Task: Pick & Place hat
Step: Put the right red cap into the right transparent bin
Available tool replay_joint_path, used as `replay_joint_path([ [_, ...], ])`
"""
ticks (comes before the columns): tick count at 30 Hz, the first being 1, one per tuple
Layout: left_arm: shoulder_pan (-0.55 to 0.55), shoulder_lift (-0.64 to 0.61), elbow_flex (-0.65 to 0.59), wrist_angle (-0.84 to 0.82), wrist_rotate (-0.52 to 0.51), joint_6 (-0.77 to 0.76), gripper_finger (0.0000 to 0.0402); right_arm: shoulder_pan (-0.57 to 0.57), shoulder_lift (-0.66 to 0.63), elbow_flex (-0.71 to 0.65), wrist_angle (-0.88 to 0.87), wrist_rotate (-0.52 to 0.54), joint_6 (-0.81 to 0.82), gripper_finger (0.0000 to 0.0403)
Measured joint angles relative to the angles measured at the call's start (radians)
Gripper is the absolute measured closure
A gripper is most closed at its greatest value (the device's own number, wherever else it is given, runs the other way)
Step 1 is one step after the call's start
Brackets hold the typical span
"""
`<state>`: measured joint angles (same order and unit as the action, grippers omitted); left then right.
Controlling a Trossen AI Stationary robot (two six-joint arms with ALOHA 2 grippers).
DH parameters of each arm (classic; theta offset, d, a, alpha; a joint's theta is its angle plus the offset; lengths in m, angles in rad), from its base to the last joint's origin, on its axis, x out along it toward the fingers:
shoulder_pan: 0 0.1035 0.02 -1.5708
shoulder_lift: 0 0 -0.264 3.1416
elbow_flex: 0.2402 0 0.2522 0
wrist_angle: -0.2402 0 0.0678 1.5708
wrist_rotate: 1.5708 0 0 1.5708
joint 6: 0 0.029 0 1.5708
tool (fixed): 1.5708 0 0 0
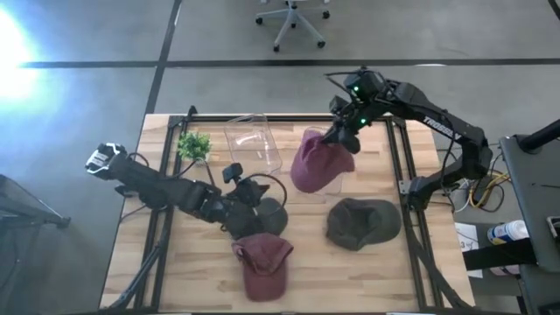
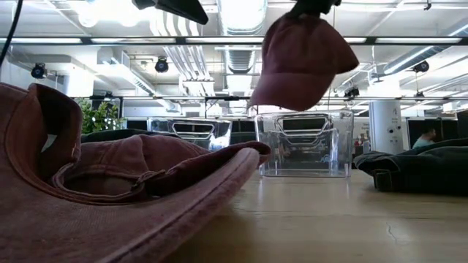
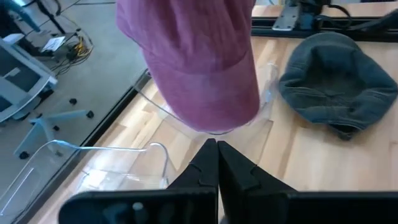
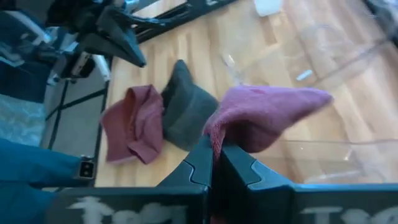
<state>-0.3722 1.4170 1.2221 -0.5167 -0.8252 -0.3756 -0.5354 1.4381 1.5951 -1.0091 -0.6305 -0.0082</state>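
Note:
My right gripper [image 1: 343, 133] is shut on a maroon cap [image 1: 317, 162], which hangs over a clear plastic bin [image 2: 303, 142] at the table's far middle. In the low view that cap [image 2: 303, 58] floats above the bin's rim. My left gripper [image 3: 217, 152] is shut, raised over the table's middle left and pointing at the hanging cap [image 3: 199, 62] without touching anything. A second maroon cap [image 1: 262, 262] lies at the near edge. A dark grey cap [image 1: 269, 214] lies under the left arm, and a grey-green cap [image 1: 363, 223] lies to the right. My right gripper pinches the maroon cap's upper edge [image 4: 216, 132] between its two fingers, coming from above and pointing down. Which part of the cap that cloth is, I cannot tell. The cap is lifted clear and hangs slack below the fingers [image 4: 202, 163], above the clear bin.
A second clear bin [image 1: 254, 144] stands left of the first, with a small green plant [image 1: 194, 144] beside it near the far left corner. Black rails [image 1: 398, 175] frame the wooden table. An office chair [image 1: 293, 17] stands on the floor beyond the far edge.

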Motion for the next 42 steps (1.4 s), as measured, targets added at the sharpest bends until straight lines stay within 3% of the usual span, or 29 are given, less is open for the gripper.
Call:
replay_joint_path([
  [7, 0.044, 0.0, 0.0, 0.0, 0.022, 0.0, 0.0401, -0.057, 0.014, 0.0, -0.019, 0.005, -0.078, 0.0394],
  [22, 0.054, 0.0, 0.0, 0.0, 0.061, -0.025, 0.0401, -0.051, 0.104, -0.001, -0.163, -0.039, -0.173, 0.0394],
  [25, 0.054, 0.0, 0.0, -0.001, 0.065, -0.026, 0.0401, -0.05, 0.095, -0.001, -0.16, -0.115, -0.176, 0.0394],
  [30, 0.057, 0.001, 0.0, -0.001, 0.066, -0.026, 0.0401, -0.044, 0.106, -0.017, -0.164, -0.152, -0.176, 0.0394],
  [42, 0.057, 0.001, 0.0, -0.001, 0.066, -0.046, 0.0401, -0.036, 0.256, -0.058, -0.158, -0.317, -0.304, 0.0394],
])
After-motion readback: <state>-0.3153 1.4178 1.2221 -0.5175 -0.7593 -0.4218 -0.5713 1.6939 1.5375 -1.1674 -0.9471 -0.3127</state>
